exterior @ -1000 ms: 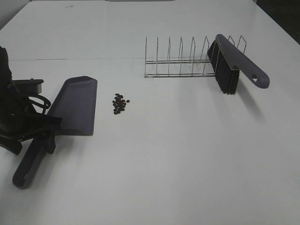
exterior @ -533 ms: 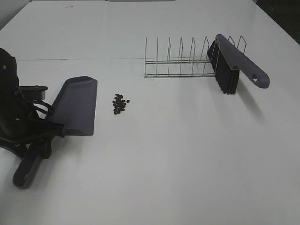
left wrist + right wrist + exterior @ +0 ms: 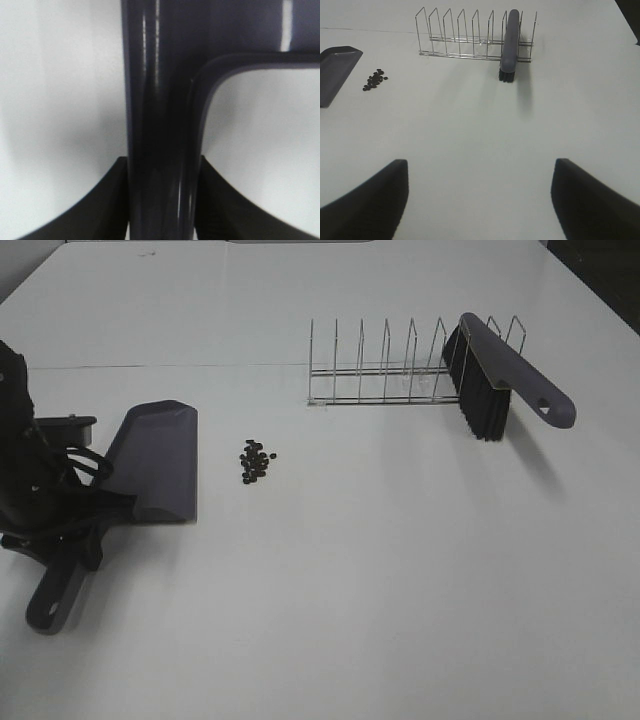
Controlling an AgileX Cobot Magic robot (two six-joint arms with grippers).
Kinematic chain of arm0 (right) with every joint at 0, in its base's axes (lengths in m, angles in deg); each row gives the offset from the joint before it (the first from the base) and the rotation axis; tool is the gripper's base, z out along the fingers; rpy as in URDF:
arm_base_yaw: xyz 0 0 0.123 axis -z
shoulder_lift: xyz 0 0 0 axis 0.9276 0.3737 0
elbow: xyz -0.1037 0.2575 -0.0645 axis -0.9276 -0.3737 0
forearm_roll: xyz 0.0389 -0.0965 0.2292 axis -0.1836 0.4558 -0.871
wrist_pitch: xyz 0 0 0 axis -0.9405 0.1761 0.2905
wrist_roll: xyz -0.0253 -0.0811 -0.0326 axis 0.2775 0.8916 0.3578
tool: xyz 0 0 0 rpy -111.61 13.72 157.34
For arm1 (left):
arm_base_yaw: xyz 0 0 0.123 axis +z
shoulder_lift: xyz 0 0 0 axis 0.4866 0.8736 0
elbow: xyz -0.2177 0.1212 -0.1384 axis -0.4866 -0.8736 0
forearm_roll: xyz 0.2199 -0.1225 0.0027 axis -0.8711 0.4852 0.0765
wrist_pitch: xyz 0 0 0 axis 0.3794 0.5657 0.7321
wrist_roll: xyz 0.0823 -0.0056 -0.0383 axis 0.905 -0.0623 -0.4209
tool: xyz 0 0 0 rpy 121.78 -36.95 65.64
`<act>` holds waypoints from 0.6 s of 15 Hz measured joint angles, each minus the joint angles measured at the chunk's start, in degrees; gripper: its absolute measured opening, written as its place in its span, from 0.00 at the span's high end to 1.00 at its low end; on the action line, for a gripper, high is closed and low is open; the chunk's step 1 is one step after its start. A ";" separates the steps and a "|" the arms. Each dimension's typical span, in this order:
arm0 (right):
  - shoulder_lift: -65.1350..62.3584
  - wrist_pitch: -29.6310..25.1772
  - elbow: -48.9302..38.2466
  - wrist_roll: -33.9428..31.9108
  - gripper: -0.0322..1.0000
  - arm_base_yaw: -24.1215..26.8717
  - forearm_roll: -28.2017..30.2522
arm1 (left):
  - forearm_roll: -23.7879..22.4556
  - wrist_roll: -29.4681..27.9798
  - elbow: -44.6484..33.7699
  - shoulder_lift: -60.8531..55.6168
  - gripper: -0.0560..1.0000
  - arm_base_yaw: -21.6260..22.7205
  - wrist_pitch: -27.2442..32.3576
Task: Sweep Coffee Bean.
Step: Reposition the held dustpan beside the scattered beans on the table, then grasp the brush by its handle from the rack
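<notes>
White tabletop (image 3: 400,590) bears the coffee beans (image 3: 256,461), clustered near the lip of the dustpan (image 3: 155,465). My left gripper (image 3: 162,200) clamps its handle (image 3: 155,125); my right gripper (image 3: 480,200) gapes empty. I reckon fetching the brush (image 3: 490,375) comes next.

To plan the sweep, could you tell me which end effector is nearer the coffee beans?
Left. The left end effector grips the handle of the dustpan beside the coffee beans; the right end effector hangs well back.

exterior: high, far | left wrist: tight on dustpan (image 3: 160,125) | right wrist: shares rack (image 3: 462,39)
</notes>
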 joint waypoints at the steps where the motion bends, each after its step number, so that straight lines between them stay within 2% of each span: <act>1: 0.00 0.00 0.00 0.00 0.32 0.00 0.00 | 0.00 0.00 -0.06 -1.66 0.64 0.00 -0.11; 5: 0.57 0.40 0.06 -0.74 0.32 0.00 0.00 | 0.00 0.06 -0.06 -3.21 0.64 0.00 -0.17; 6: 2.41 2.12 0.63 -1.20 0.32 0.00 0.00 | 0.00 0.23 -0.06 -3.21 0.64 0.00 -0.17; 9: 13.92 18.62 1.26 -1.32 0.32 0.00 -1.38 | 0.00 0.97 -0.06 -3.21 0.64 0.00 -0.23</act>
